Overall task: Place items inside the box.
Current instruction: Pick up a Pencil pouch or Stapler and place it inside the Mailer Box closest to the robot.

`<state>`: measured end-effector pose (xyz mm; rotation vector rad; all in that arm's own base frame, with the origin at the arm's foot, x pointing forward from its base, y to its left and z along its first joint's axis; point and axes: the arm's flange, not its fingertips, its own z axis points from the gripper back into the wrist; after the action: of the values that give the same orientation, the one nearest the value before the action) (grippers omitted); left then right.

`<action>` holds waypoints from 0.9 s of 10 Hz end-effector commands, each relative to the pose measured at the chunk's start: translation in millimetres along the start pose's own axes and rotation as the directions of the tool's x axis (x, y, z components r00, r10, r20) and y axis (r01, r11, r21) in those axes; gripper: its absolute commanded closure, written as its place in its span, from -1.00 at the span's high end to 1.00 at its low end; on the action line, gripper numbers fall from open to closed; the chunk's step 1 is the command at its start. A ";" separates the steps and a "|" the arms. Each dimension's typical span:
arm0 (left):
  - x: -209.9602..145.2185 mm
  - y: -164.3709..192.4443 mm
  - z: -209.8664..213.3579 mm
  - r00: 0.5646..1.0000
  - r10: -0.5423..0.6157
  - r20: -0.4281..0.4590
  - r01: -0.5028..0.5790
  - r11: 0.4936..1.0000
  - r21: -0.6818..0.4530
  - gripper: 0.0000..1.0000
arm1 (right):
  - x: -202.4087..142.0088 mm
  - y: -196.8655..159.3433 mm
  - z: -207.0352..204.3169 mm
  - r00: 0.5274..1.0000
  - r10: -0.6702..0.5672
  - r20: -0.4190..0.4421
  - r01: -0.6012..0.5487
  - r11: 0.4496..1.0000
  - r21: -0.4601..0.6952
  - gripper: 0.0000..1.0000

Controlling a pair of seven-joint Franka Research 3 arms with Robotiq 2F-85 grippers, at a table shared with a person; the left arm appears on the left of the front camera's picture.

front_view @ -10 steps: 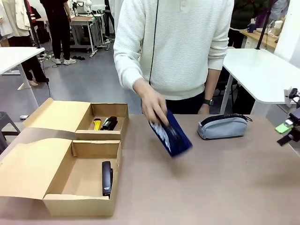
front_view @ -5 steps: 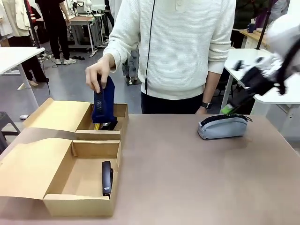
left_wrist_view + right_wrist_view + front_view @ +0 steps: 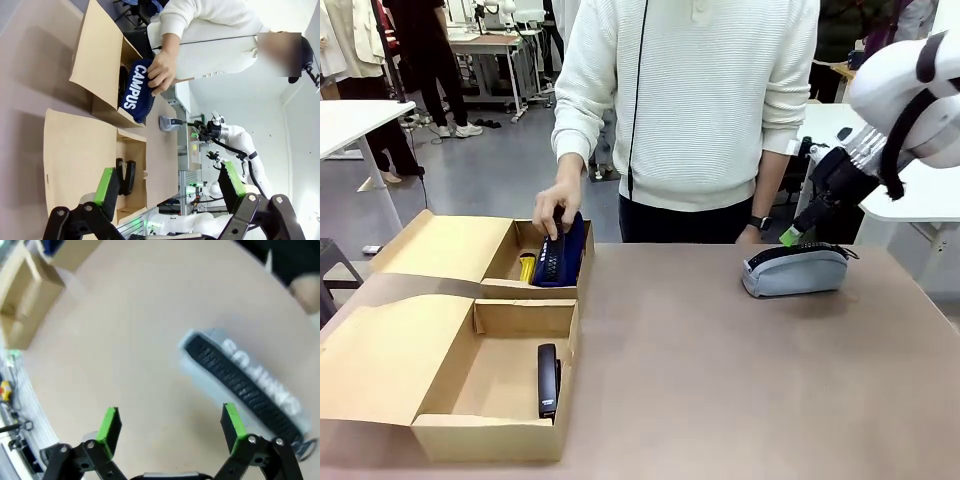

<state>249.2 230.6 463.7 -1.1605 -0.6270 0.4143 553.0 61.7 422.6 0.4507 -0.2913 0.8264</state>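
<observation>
- Our right tool (image 3: 798,228), jaws spread and holding nothing, hangs just above the grey zip pencil case (image 3: 795,270) at the centre right of the front frame. The case lies flat on the bench (image 3: 740,380), well apart from the cardboard box (image 3: 525,288) at lower left.
- In the right wrist view the grey case (image 3: 245,385) runs aslant from the centre to the lower right, ahead of the right tool (image 3: 170,424) and off toward its right-hand finger. We judge that a straight descent could land that finger on the zip rather than beside it, and shove the soft case away.
- The person's hand (image 3: 552,210) presses the navy "CAMPUS" pencil case (image 3: 563,250) into the box's far compartment, beside the yellow utility knife (image 3: 526,265). A carry toward that compartment now could meet the hand, and it looks crowded. The near one, with one black stapler (image 3: 549,378), seems the safer goal.
- Our left tool (image 3: 169,182), jaws likewise spread and holding nothing, points nearly level across the box from well apart.
</observation>
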 end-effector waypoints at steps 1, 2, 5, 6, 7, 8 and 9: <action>-2.1 0.0 -1.0 1.000 -0.015 0.008 0.015 1.000 -0.021 1.00 | 15.4 -26.8 -6.9 0.964 0.266 0.010 -0.265 0.962 -0.067 1.00; -2.1 0.0 -1.0 1.000 -0.015 0.008 0.015 1.000 -0.021 1.00 | 20.0 -35.6 -6.6 0.941 0.339 -0.010 -0.338 0.935 -0.104 1.00; -2.1 0.0 -1.0 1.000 -0.015 0.008 0.015 1.000 -0.021 1.00 | 16.9 -50.2 -32.1 0.861 0.469 -0.196 -0.474 0.880 0.027 1.00; -2.1 0.0 -1.0 1.000 -0.015 0.008 0.015 1.000 -0.021 1.00 | 11.6 -55.4 -40.1 0.849 0.481 -0.218 -0.478 0.875 0.069 1.00; -2.1 0.0 -1.0 1.000 -0.015 0.008 0.015 1.000 -0.021 1.00 | 7.9 -59.8 -51.6 0.852 0.459 -0.252 -0.457 0.887 0.072 1.00; -2.1 0.0 -1.0 1.000 -0.015 0.008 0.015 1.000 -0.021 1.00 | 4.7 -63.5 -64.4 0.847 0.465 -0.257 -0.463 0.884 0.071 1.00; -2.1 0.0 -1.0 1.000 -0.015 0.008 0.015 1.000 -0.021 1.00 | 1.6 -68.5 -79.6 0.846 0.459 -0.273 -0.462 0.885 0.057 1.00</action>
<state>249.0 230.6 464.1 -1.1601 -0.6279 0.4140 601.4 57.6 339.2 0.2828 -0.1381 1.3403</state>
